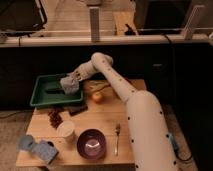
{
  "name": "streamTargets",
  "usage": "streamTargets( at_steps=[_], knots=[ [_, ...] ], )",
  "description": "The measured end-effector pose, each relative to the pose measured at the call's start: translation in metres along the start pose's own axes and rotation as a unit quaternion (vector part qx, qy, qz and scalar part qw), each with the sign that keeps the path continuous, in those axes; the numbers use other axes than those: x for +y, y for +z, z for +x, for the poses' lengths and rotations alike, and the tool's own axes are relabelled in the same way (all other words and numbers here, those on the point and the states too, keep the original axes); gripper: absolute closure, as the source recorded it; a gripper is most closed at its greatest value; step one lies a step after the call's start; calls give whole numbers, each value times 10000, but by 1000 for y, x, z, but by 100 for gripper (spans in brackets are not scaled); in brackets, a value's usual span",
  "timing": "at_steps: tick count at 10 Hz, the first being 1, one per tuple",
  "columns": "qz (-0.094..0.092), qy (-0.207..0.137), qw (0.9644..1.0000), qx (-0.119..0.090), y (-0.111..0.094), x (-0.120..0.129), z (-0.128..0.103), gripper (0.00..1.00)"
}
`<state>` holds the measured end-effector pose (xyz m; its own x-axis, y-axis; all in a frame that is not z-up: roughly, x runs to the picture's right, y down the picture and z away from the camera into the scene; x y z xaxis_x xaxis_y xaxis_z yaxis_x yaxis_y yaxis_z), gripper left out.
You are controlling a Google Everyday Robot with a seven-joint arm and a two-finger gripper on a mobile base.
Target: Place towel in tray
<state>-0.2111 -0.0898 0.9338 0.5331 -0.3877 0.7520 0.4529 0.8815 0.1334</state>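
Note:
A grey-blue towel (70,84) hangs bunched in my gripper (74,81) over the right part of the green tray (44,92), which stands at the table's back left. The gripper is opening around the towel. My white arm reaches from the lower right across the table to the tray. The towel's lower edge is close to the tray's floor; I cannot tell whether it touches.
An orange fruit (97,97) lies just right of the tray. A dark flat item (76,108) and dark red pieces (55,118) lie in front of it. A white cup (66,130), purple bowl (91,144), fork (117,138) and blue-grey object (37,148) stand nearer the front.

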Motion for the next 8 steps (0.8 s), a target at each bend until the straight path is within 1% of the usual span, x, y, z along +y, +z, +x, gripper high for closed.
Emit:
streamTargets(
  at_steps=[1,2,3,5,6,8],
  knots=[
    [-153,-136,9998,-15,11,-3,-9,61],
    [-322,-304,9990,-49,23,-5,-21,49],
    [-435,-441,9980,-74,29,-5,-31,39],
    [-640,-622,9960,-70,35,1,-42,23],
    [-715,-648,9953,-99,37,5,-44,20],
    [-713,-617,9953,-222,35,14,-39,20]
  ],
)
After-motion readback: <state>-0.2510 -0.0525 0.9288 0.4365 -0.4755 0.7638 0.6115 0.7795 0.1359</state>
